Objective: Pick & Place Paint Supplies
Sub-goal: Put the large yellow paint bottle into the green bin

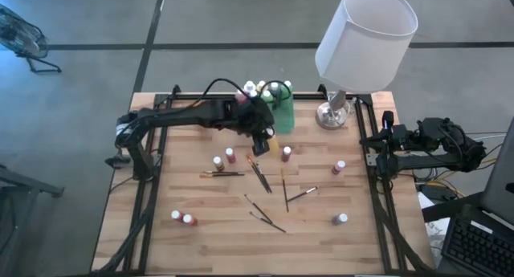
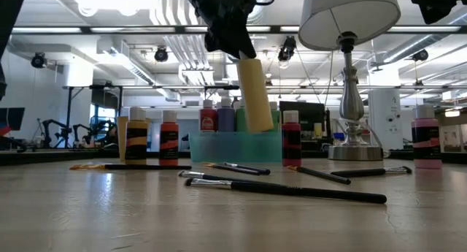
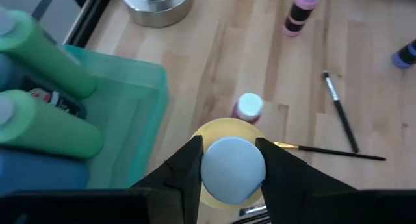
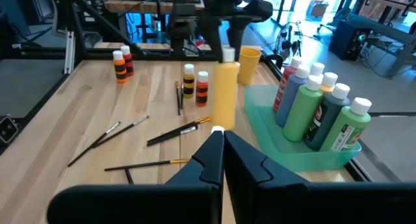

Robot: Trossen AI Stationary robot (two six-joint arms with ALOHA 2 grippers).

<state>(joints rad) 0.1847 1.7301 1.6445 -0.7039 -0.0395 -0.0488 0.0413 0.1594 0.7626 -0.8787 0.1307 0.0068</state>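
One yellow paint bottle [image 2: 255, 96] with a pale cap is hanging clear of the table, upper centre of the low view, clamped by the left gripper [image 2: 232, 39] beside the green tray [image 2: 235, 146]. Seven bottles are standing loose across the table. The right gripper [image 4: 220, 141] is waiting clenched and empty at the right edge.

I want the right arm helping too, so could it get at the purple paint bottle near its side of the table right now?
Probably yes. The right gripper waits shut at the table's right edge, and the purple paint bottle stands alone on bare wood, nothing between them.
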